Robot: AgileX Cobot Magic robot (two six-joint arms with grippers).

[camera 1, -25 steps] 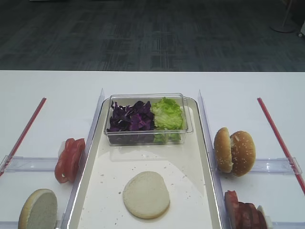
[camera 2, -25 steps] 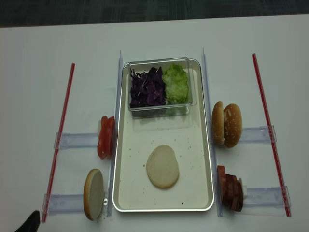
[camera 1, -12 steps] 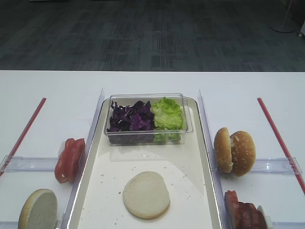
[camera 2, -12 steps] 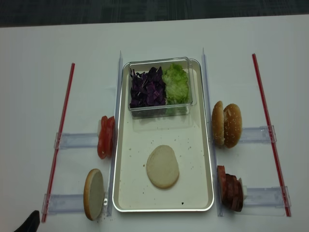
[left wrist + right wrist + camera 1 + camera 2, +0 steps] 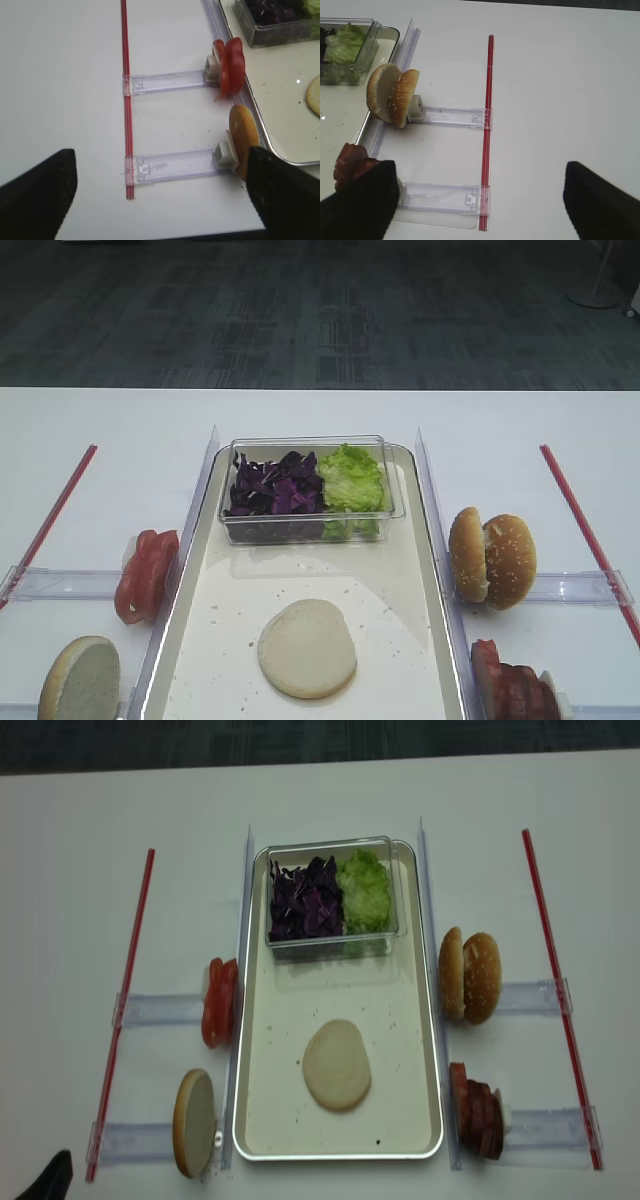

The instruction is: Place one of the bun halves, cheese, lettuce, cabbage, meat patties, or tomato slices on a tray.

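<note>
L tool [image 5: 160, 200] spread, empty | R tool [image 5: 480, 197] spread too | bun half [image 5: 307, 648] flat on tray [image 5: 420, 570], ahead-right of L tool, base layer prob.

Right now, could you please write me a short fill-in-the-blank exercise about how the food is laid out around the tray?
1. The bun half lying flat on the tray shows its ____ cut face.
2. In the clear tub, the purple cabbage sits to the ____ of the lettuce in the overhead view.
3. The sesame-seeded bun halves stand on edge on the ____ side of the tray.

Missing words: pale cream; left; right
</note>
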